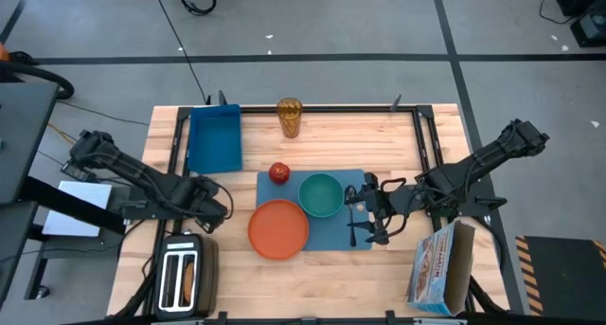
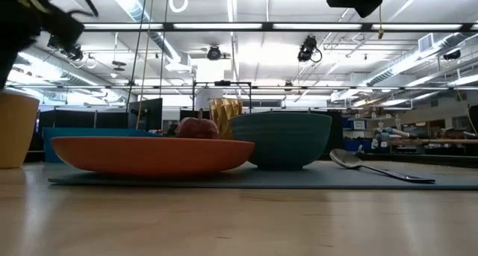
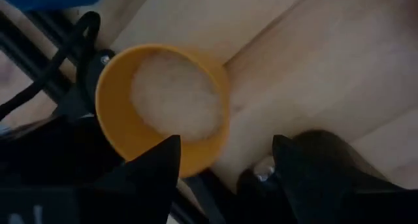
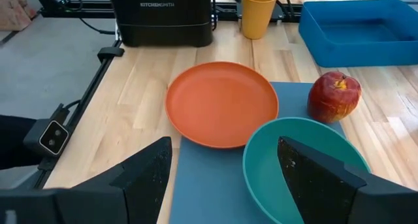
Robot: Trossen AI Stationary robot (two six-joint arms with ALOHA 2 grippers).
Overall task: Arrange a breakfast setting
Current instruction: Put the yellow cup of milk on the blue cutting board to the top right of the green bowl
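A blue placemat (image 1: 331, 235) lies mid-table. On it rest an orange plate (image 1: 278, 228), a teal bowl (image 1: 321, 194), a red apple (image 1: 279, 172) and a metal spoon (image 2: 373, 166), which lies to the right of the bowl. An orange cup (image 3: 163, 110) stands upright on the wood by the toaster, also seen at the low view's left edge (image 2: 15, 129). My left gripper (image 3: 225, 168) hangs open above the cup, pointing down, with the cup off to one side of its gap. My right gripper (image 4: 228, 178) stands open over the placemat's right end, slanting down toward the bowl (image 4: 300, 165).
A deep blue bin (image 1: 216, 140) and an amber glass (image 1: 290, 117) stand at the far edge. A toaster (image 1: 185, 278) sits at the near left and a cardboard box (image 1: 440, 268) at the near right. Bare wood (image 1: 398, 145) lies at the far right.
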